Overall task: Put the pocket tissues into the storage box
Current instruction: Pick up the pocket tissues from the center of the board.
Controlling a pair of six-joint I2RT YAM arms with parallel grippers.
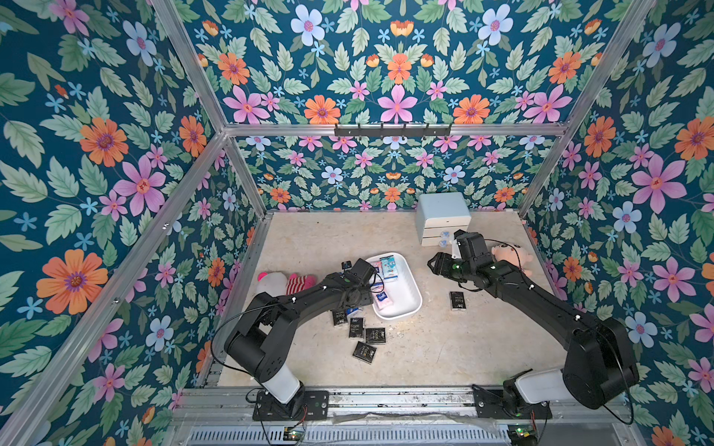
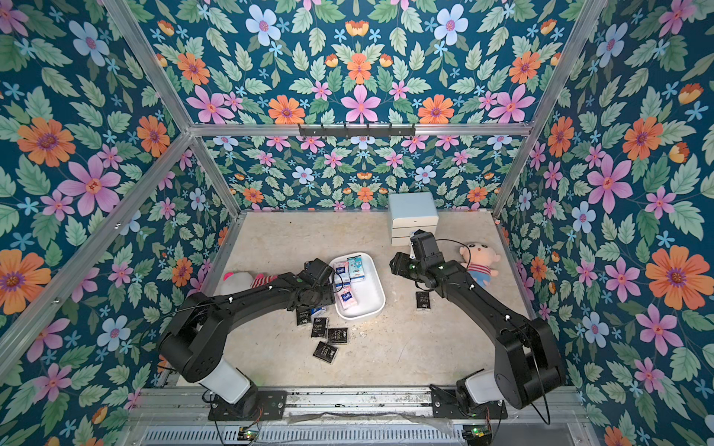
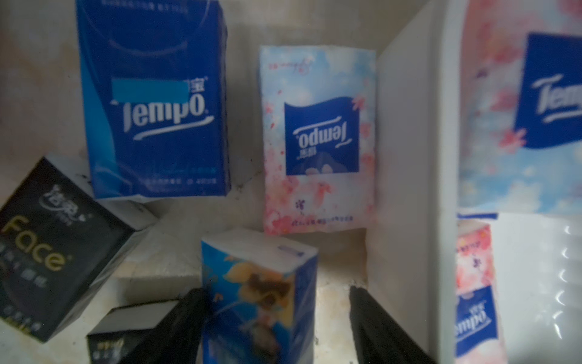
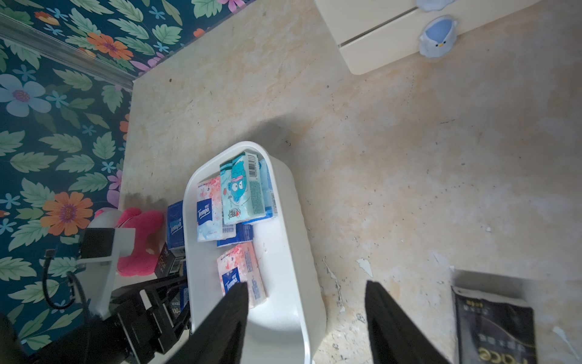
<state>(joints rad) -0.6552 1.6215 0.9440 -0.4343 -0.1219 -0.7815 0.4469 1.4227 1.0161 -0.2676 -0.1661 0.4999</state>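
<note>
- The left fingers (image 3: 374, 327) are spread wide astride an upright blue cartoon packet (image 3: 258, 296). One finger is at its side and the other stands clear of it, so nothing is gripped.
- That packet stands on the desk (image 1: 328, 239) just outside the storage box (image 1: 402, 295).
- A dark blue Tempo packet (image 3: 154, 101) and a pink Tempo packet (image 3: 318, 138) lie flat by the same wall.
- The right fingers (image 4: 226, 321) are apart and empty, hanging above the desk on the box's other side.
- The box sits mid-desk and holds pink Tempo packets (image 4: 241, 271) and a light blue cartoon packet (image 4: 242, 189).
- Black Face packets (image 1: 356, 327) lie clustered at the box's near end.
- A lone black packet (image 1: 457, 300) lies under the right arm.
</note>
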